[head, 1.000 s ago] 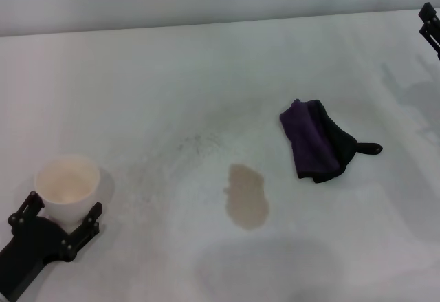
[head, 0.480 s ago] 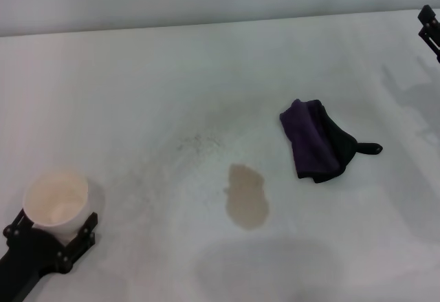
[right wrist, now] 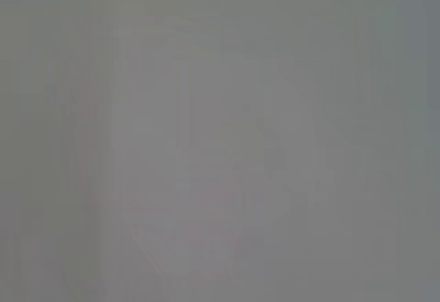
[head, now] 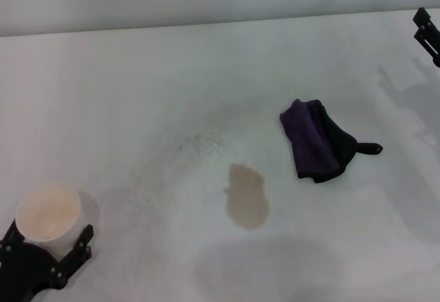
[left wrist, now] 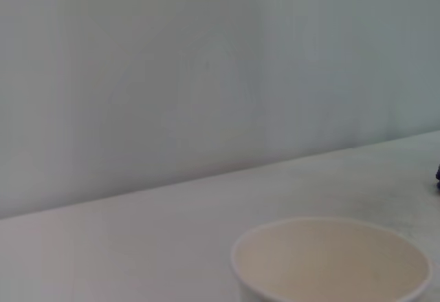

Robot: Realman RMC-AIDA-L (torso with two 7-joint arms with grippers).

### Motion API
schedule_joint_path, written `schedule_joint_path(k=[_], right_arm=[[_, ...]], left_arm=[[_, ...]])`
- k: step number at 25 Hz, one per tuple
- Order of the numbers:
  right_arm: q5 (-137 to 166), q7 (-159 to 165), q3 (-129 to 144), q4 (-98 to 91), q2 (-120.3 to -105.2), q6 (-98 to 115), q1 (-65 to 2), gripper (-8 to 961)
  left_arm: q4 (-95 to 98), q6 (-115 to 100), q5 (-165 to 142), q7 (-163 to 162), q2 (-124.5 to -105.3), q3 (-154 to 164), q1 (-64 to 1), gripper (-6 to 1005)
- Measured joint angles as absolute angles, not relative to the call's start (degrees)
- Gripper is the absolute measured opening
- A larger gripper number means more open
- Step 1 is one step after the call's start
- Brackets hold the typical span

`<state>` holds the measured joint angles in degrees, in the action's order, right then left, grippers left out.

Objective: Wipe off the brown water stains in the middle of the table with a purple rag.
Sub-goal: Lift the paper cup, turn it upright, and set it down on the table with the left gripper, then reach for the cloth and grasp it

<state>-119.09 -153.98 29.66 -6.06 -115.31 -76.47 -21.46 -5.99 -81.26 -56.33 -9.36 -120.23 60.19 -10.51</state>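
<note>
The brown water stains (head: 246, 197) form a tan oval mark in the middle of the white table (head: 137, 95). The purple rag (head: 316, 140), dark purple with a black part and a short black tab, lies crumpled just right of and beyond the stain, untouched. My left gripper (head: 48, 239) is at the near left corner, shut on a white paper cup (head: 48, 218), far from the rag and the stain. The cup's rim also shows in the left wrist view (left wrist: 333, 261). My right gripper (head: 427, 30) shows only partly at the far right edge, well beyond the rag.
Faint grey speckles (head: 199, 140) lie on the table beyond the stain. A grey wall runs behind the table's far edge. The right wrist view shows only a blank grey surface.
My left gripper has carried the paper cup toward the near left corner, away from the stain. The rag, the stain and the right gripper have hardly moved.
</note>
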Motion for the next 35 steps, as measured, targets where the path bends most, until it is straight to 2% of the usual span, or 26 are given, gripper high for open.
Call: schedule_joint_path(k=[13,35], right_arm=[[-119.03,-153.98,29.8,-6.74,-115.26,-76.59,-20.91,829],[-119.08,-151.8,29.07,-8.18,-115.06,-74.76,-20.3,829]], left_arm=[[-8.01,-81.54,-56.24,-8.91,-120.31,60.21,-9.35,876],[-11.53,-89.45,-48.01,-2.84,-120.33,60.29,-0.46,876]])
